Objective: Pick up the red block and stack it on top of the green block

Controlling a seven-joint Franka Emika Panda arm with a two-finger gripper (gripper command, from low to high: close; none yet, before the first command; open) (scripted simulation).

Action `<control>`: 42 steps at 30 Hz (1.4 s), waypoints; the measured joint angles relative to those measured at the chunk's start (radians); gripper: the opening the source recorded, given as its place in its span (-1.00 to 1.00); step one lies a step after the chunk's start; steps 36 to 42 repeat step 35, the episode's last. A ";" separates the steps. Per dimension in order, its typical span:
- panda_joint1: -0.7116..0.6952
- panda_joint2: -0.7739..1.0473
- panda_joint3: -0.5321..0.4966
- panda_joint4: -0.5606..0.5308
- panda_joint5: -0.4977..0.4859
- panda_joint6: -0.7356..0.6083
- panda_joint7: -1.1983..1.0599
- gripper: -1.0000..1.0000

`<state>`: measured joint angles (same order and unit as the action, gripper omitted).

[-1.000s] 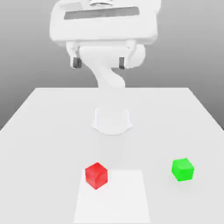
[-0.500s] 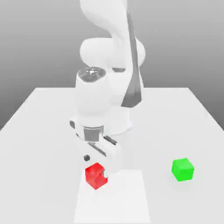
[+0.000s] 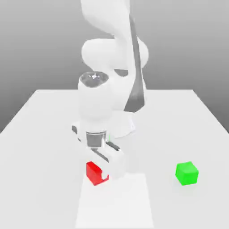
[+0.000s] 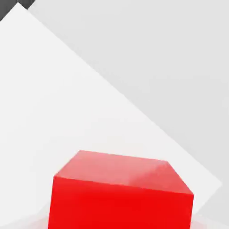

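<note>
The red block (image 3: 93, 172) is held just above the white table (image 3: 179, 116) toward the exterior view's left, its right part covered by my hand. My gripper (image 3: 103, 171) is down around it, shut on the red block just off the table. In the hand view the red block (image 4: 120, 197) looms very close, one top face and one side face showing. The green block (image 3: 186, 173) stands alone on the table toward the exterior view's right, about two hand-widths from the red one.
My arm's white base (image 3: 125, 125) rises behind the hand at the table's middle. A paler square patch (image 3: 116, 205) marks the table surface in front of the red block. Table edges run along both sides and the back.
The arm came down from high above onto the red block. Over the last half second the hand sank lower, closed on the block, and the block shifted slightly.
</note>
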<state>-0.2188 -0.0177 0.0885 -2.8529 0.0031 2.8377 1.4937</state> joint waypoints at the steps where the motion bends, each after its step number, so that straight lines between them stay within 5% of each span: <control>1: 0.019 -0.019 0.009 0.001 0.009 -0.019 -0.018 -1.00; 18: 0.463 -0.089 0.300 0.090 0.084 -0.172 -0.415 -1.00; 32: 0.463 0.125 0.276 0.107 -0.154 0.010 -0.258 -1.00; 33: 0.469 0.145 0.267 0.106 -0.176 0.027 -0.242 1.00; 42: 0.469 0.145 0.267 0.106 -0.176 0.027 -0.242 1.00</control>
